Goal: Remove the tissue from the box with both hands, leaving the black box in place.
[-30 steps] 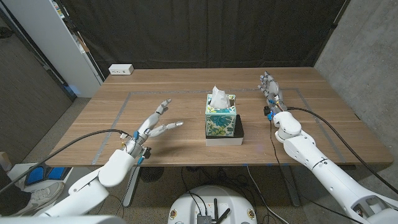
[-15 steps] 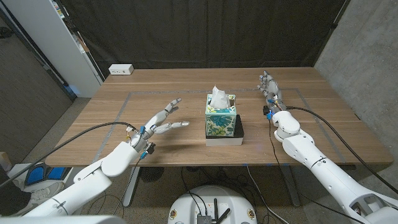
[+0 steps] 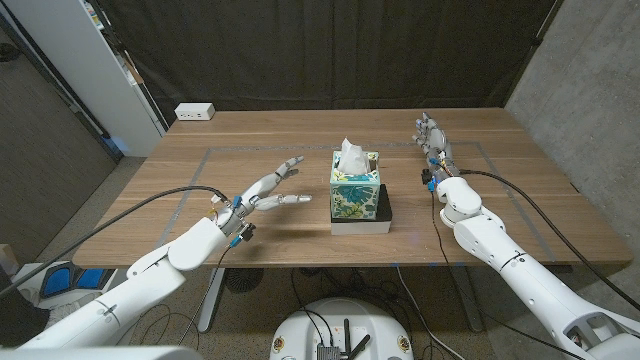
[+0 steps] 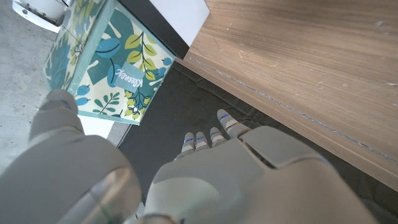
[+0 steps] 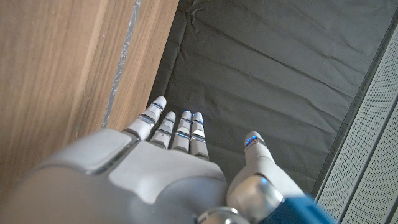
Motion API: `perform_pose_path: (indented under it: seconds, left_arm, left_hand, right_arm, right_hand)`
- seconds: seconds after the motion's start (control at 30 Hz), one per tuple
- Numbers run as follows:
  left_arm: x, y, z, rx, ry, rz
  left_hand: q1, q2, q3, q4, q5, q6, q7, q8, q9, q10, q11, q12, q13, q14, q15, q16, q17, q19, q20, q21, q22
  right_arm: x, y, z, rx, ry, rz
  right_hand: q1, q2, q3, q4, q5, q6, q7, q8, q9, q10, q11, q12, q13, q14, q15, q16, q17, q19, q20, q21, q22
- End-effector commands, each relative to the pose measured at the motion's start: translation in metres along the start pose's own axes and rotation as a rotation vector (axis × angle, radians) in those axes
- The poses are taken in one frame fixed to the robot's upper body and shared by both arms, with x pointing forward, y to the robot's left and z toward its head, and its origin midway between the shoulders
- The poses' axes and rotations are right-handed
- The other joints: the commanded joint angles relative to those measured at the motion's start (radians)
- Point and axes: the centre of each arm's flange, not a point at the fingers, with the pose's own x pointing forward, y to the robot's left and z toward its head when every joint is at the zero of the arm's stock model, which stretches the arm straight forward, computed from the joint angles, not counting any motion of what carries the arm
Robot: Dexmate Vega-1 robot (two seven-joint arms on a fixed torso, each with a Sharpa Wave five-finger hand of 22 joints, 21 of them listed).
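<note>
The table (image 3: pixel 300 240) is carrying two boxes near its middle, a little toward the near edge: the black box (image 3: pixel 381 208) is sitting there as a low stand, with the tissue box (image 3: pixel 355 190) standing on it and a white tissue (image 3: pixel 350 152) poking up from the top. The left hand (image 3: pixel 268 190) is hovering over the table to the left of the tissue box, fingers (image 3: pixel 292 162) spread and holding nothing, pointing toward the box but not touching it. The right hand (image 3: pixel 431 138) is waiting toward the far right of the table, well apart from the box, fingers together and extended, grasping nothing. The likely trouble from here — the tissue box is light and only resting on the stand, so a one-sided push from the left hand could tip it or drag the black box along. With the right hand that far off, nothing is bracing the other side — both hands should be closing in together before any lift.
</note>
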Motion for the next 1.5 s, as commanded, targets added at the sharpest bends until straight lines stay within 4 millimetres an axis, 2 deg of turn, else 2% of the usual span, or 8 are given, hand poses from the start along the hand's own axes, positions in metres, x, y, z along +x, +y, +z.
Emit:
perform_pose_path:
  seconds: [0.03,1.03,1.27,1.5]
  left_arm:
    - [0.022,-0.003,0.002,-0.015,-0.072,-0.068]
    - [0.063,-0.021,0.008,-0.109,-0.161,-0.184]
    - [0.071,-0.022,0.010,-0.125,-0.165,-0.206]
    - [0.082,-0.025,0.014,-0.156,-0.169,-0.246]
  left_hand:
    - [0.012,0.000,-0.004,0.000,0.004,-0.257,0.005,0.006,0.002,-0.149,0.001,0.001,0.002,-0.082,-0.002,0.002,0.003,0.013,-0.022,0.004,0.003]
    - [0.052,0.011,-0.033,0.002,0.013,-0.211,0.009,0.019,0.000,-0.103,0.002,0.006,0.001,-0.006,-0.008,0.011,0.002,0.056,-0.020,0.007,0.003]
    - [0.069,0.012,-0.045,0.004,0.015,-0.185,0.013,0.026,0.000,-0.070,0.002,0.012,0.001,0.031,-0.015,0.015,0.002,0.078,-0.017,0.010,0.003]
    - [0.097,0.017,-0.061,0.005,0.018,-0.124,0.015,0.046,0.000,-0.012,0.003,0.022,0.001,0.087,-0.025,0.018,0.001,0.119,-0.019,0.015,0.003]
  right_arm:
    - [-0.006,0.001,0.005,-0.010,-0.004,0.001]
    - [-0.023,-0.005,0.011,-0.017,-0.032,0.005]
    - [-0.025,-0.006,0.011,-0.012,-0.044,0.011]
    - [-0.029,-0.009,0.013,-0.007,-0.062,0.007]
  right_hand:
    - [0.004,0.010,0.001,-0.005,0.003,0.002,0.003,0.006,0.002,0.000,0.004,-0.002,0.005,0.006,0.005,0.002,0.003,0.005,0.006,0.006,0.004]
    - [0.002,0.011,-0.001,-0.010,0.004,0.005,0.007,0.006,0.002,0.005,0.005,0.000,0.005,0.007,0.007,0.002,0.002,0.005,0.008,0.006,0.004]
    - [0.002,0.011,-0.002,-0.011,0.004,0.006,0.006,0.007,0.002,0.007,0.005,0.000,0.005,0.009,0.008,0.003,0.002,0.006,0.008,0.006,0.004]
    - [0.002,0.011,-0.003,-0.012,0.004,0.007,0.007,0.007,0.002,0.008,0.006,0.001,0.005,0.010,0.008,0.003,0.002,0.007,0.009,0.006,0.004]
